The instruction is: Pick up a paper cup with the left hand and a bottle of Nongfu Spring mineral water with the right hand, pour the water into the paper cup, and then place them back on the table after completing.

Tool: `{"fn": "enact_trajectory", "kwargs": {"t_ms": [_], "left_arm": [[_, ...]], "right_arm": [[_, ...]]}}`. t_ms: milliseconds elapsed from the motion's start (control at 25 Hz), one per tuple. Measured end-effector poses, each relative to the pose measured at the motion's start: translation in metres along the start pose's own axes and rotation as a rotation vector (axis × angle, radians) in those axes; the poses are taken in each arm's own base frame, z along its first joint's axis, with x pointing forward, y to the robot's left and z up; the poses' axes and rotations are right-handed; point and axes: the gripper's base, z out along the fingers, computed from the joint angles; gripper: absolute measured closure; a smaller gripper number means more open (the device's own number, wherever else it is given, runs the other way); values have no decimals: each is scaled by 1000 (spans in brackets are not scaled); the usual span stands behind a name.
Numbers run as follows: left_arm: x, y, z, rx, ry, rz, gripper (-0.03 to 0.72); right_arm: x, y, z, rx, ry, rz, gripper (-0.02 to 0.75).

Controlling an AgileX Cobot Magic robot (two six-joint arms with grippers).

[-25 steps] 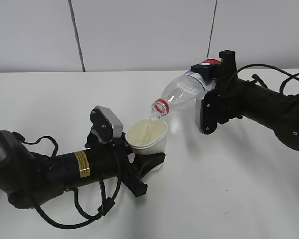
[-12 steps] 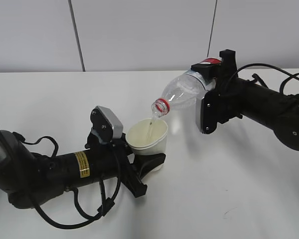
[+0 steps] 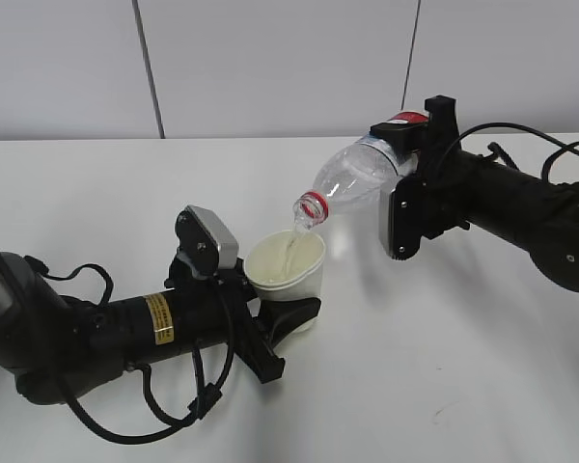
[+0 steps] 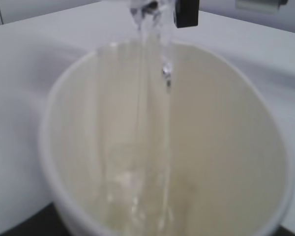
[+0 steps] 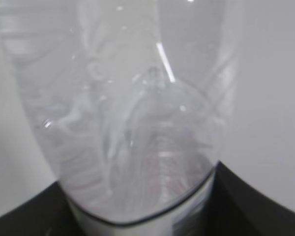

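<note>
My left gripper (image 3: 288,311) is shut on the white paper cup (image 3: 288,273) and holds it tilted just above the white table (image 3: 463,386). My right gripper (image 3: 407,166) is shut on the clear water bottle (image 3: 352,181), tilted mouth-down to the left. Its red neck ring (image 3: 312,207) hangs over the cup's rim. A thin stream of water (image 3: 291,241) falls into the cup. In the left wrist view the cup (image 4: 226,162) fills the frame and the stream (image 4: 152,98) runs into it. In the right wrist view the bottle (image 5: 128,123) fills the frame; the fingers barely show.
The left arm (image 3: 106,333) with its yellow sticker lies low across the front left of the table. The right arm (image 3: 521,217) reaches in from the right. A grey panelled wall (image 3: 270,58) stands behind the table.
Almost nothing has moved. Water keeps streaming from the bottle into the cup; both arms hold the same pose.
</note>
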Motion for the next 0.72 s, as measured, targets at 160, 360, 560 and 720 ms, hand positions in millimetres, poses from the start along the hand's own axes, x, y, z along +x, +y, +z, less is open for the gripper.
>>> {"fn": "enact_trajectory", "kwargs": {"t_ms": [160, 360, 560, 720], "left_arm": [[0, 0, 0, 0, 0, 0, 342], [0, 0, 0, 3, 1, 2, 342], [0, 0, 0, 4, 3, 2, 342], [1, 0, 0, 4, 5, 2, 342]], "right_arm": [[0, 0, 0, 1, 0, -11, 332], [0, 0, 0, 1, 1, -15, 332], [0, 0, 0, 1, 1, -18, 332], [0, 0, 0, 3, 1, -18, 332]]}}
